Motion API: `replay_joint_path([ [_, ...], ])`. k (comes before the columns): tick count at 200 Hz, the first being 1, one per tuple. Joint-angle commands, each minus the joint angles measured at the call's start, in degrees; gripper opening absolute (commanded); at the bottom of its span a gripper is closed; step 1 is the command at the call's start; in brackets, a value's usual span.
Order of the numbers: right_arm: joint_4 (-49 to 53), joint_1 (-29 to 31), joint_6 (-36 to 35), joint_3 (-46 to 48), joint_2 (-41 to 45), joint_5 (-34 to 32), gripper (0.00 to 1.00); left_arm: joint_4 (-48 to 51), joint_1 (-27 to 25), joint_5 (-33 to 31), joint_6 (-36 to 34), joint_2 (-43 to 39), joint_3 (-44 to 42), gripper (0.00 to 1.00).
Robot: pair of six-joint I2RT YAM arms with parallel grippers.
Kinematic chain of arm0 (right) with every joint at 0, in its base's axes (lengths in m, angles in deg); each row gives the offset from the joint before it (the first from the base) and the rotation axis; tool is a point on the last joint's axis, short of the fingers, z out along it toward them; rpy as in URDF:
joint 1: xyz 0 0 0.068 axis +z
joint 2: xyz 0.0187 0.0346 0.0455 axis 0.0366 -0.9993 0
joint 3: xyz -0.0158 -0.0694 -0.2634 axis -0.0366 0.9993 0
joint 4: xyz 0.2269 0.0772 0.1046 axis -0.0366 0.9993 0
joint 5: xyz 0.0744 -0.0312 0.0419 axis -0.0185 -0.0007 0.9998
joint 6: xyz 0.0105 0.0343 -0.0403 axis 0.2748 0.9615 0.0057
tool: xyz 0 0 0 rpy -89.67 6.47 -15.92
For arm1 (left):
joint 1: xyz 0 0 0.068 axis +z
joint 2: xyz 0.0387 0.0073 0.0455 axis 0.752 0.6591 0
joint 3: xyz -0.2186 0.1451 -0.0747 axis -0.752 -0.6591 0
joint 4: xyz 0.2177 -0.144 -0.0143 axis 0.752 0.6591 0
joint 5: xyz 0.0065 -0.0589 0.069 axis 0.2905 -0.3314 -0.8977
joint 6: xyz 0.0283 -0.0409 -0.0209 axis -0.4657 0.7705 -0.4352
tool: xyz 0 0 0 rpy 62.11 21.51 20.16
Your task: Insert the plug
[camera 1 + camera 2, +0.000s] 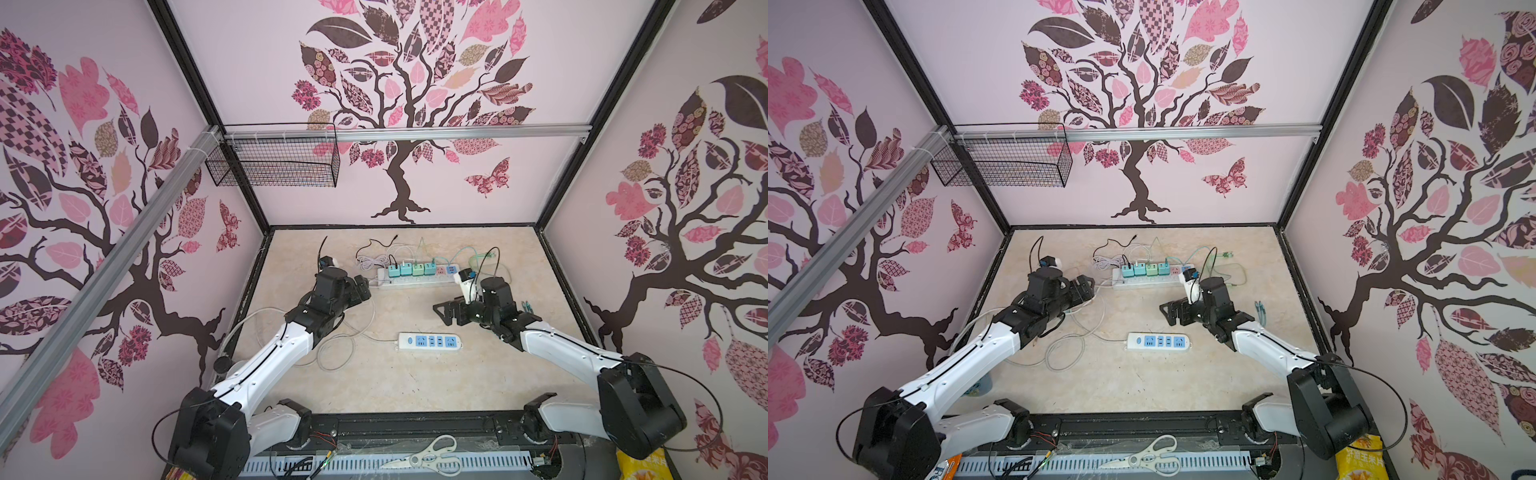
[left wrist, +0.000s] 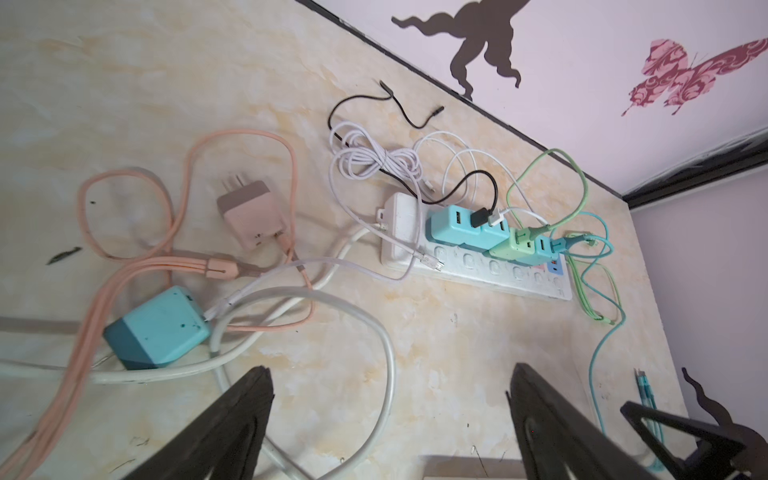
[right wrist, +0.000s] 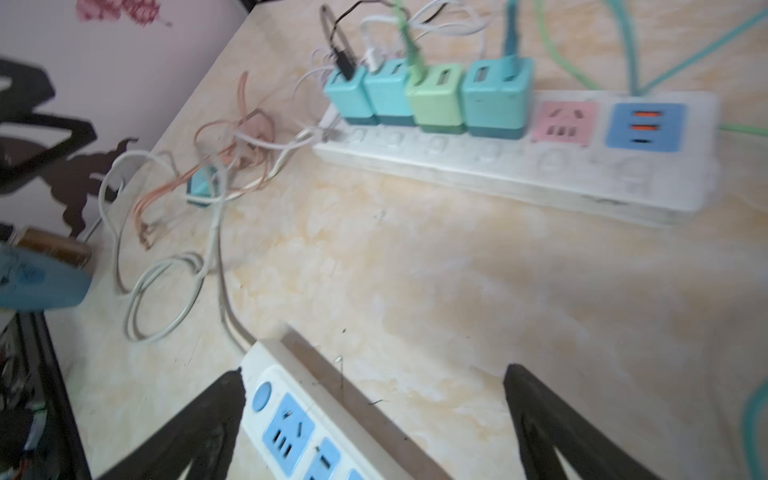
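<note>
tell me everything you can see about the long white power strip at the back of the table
The long power strip is a white plastic bar, scuffed-looking, lying flat near the back wall. Four cube chargers, three teal and one green, sit plugged in side by side, each with a cable in it. Next come an empty pink socket and a blue USB panel. Round switches line its front edge. A thick white cord leaves the charger end.

Left arm (image 1: 270, 357) and right arm (image 1: 569, 349) forward, jaws wide, seemingly empty.
</note>
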Motion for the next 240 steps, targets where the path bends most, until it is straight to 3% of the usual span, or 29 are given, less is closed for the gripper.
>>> replay_joint_path([
  [1,5.83,4.10,-16.51,-1.06,0.32,2.14,1.00,-1.24,0.47,-6.79,-0.53,-3.28,-3.06,0.98],
  [38,11.23,12.38,-35.60,-2.26,-4.16,-1.77,1.00,2.10,0.61,-9.47,-1.63,-6.11,-3.54,0.98],
  [92,20.26,14.76,-47.36,-8.31,-14.09,-6.72,1.00,3.12,0.87,-12.20,-1.74,-8.54,-4.45,0.98],
  [130,22.40,15.26,-48.04,-10.99,-18.24,-7.04,1.00,3.99,1.46,-13.37,-0.51,-8.27,-4.66,0.98],
  [204,21.34,15.62,-53.41,-13.60,-23.43,-7.16,1.00,4.37,4.42,-9.74,0.36,-6.15,-4.07,0.98],
  [240,22.69,15.66,-56.38,-16.05,-26.41,-8.18,0.94,6.68,9.65,-1.53,1.30,-2.53,-2.09,0.98],
])
